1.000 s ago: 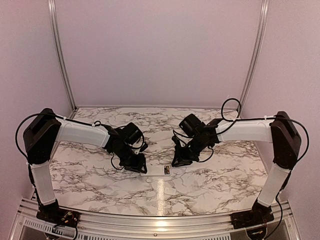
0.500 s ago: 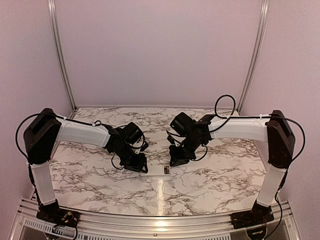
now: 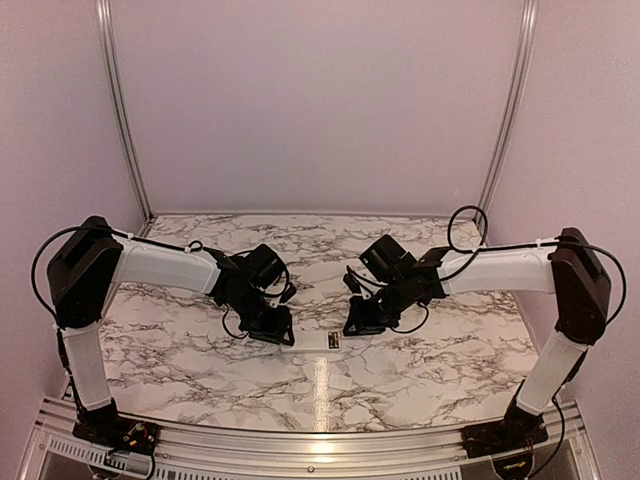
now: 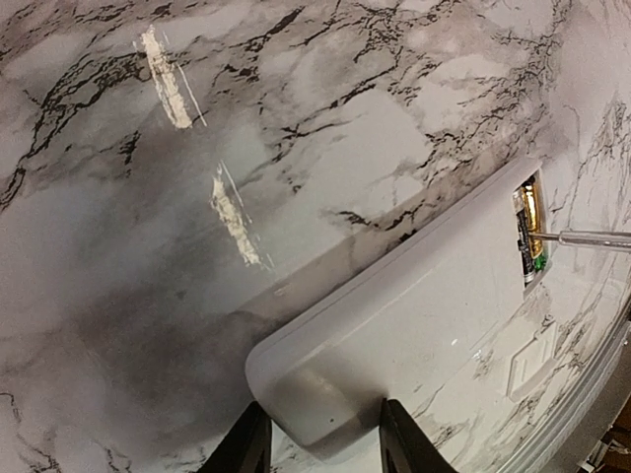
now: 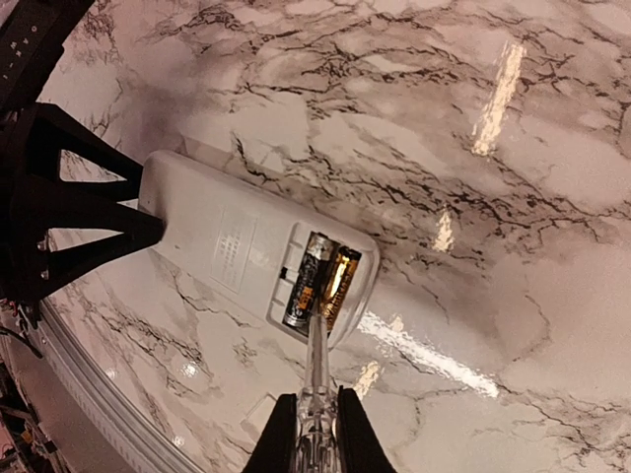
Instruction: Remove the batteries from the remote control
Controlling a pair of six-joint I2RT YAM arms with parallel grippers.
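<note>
White marble desk [image 5: 444, 118] carries the remote [image 5: 227, 232], lying flat with one end clamped between the fingers of the left end effector [image 4: 320, 443]. Its other end, recess up, lies just ahead of the right end effector [image 5: 314, 434], which is pinched tight on a slim tool [image 5: 316, 389]. The tool's tip reaches into the recess, at the near ends of the batteries [image 5: 317, 276] lying side by side there.
</note>
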